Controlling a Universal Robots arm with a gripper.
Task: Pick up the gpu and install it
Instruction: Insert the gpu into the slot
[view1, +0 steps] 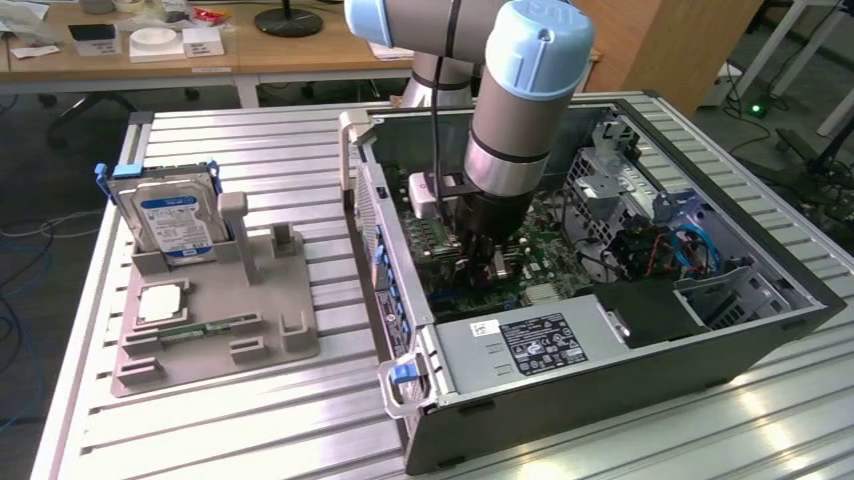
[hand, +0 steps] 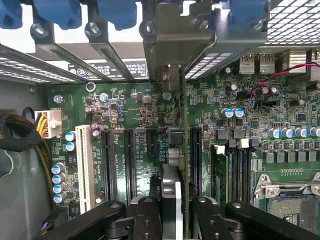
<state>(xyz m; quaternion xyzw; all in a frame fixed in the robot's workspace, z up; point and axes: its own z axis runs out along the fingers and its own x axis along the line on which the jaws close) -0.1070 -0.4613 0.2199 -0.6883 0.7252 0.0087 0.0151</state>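
Gpu in gripper (writing unreadable)

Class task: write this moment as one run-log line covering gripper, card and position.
gripper: shut on gpu | gpu: held edge-on, upright | position: inside computer case, above motherboard expansion slots

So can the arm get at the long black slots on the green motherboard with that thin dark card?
Probably yes: the gripper, jaws shut on the thin dark circuit card, hangs over the long black slots inside the open grey computer case, nothing between them. Exact alignment I cannot tell.
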